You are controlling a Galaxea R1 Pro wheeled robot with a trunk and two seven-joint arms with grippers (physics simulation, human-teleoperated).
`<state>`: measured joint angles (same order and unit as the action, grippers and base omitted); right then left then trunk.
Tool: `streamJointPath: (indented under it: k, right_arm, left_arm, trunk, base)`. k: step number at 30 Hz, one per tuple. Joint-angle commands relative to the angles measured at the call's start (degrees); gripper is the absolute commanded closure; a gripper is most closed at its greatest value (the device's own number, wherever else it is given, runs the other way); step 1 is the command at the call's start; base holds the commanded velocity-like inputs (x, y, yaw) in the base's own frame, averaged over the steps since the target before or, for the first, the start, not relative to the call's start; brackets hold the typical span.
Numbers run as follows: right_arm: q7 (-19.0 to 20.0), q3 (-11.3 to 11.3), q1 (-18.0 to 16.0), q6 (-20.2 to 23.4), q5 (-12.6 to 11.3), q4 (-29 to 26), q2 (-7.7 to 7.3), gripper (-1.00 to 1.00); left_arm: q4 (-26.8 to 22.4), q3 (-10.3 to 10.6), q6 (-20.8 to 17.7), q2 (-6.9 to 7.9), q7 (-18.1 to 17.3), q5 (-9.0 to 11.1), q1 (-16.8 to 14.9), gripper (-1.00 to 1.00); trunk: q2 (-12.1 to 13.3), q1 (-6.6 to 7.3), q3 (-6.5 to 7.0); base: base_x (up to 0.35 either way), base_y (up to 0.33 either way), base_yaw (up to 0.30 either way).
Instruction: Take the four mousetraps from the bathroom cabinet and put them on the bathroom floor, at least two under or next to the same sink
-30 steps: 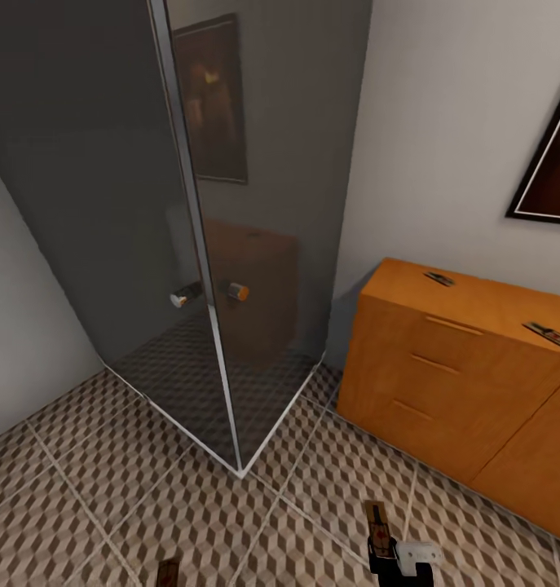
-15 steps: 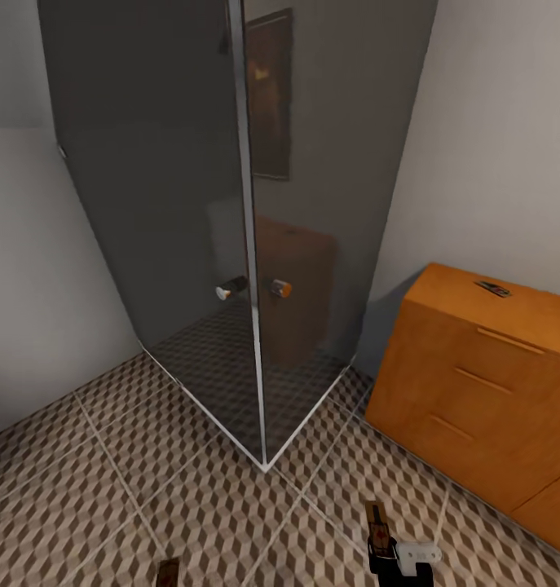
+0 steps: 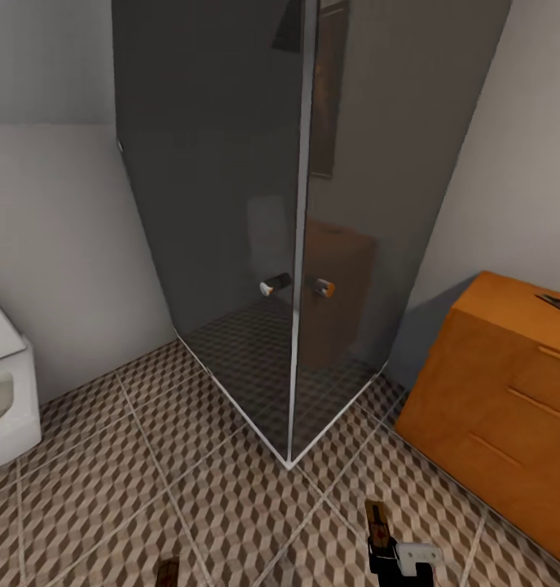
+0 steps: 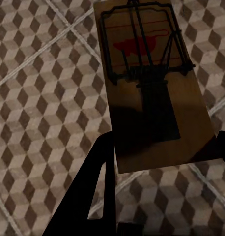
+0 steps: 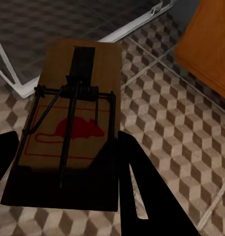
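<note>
At the far left a white fixture is standing against the wall. My left hand is gripping one mousetrap by its plain end, closed on it; the board's long axis is running straight out from the fingers, red mark at the far end, above the bathroom floor. Mid-view, the glass shower enclosure is rising from the tiles. My right hand is clamping a second mousetrap by the end bearing the red mark, the board pointing away toward the shower's corner. At right, a third mousetrap is lying on the cabinet.
</note>
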<state>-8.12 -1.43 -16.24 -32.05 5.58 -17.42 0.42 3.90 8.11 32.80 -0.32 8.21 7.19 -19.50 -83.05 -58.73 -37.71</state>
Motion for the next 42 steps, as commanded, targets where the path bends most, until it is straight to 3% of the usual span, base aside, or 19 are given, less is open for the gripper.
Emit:
streamJointPath:
  k: [1,42]
  right_arm:
    - [-0.22,-0.15,-0.02,-0.12,0.49,0.02,0.02,1.00]
    - [-0.17,-0.15,-0.02,-0.12,0.49,0.04,0.02,1.00]
  left_arm:
    - [0.23,0.50,0.33,-0.03,0.06,0.46,-0.10,1.00]
    - [0.23,0.49,0.33,-0.03,0.05,0.46,-0.10,1.00]
  trunk:
    - [-0.03,0.00,-0.08]
    - [-0.03,0.00,-1.44]
  base:
    - [0.000,0.000,0.278]
    - [0.000,0.000,0.278]
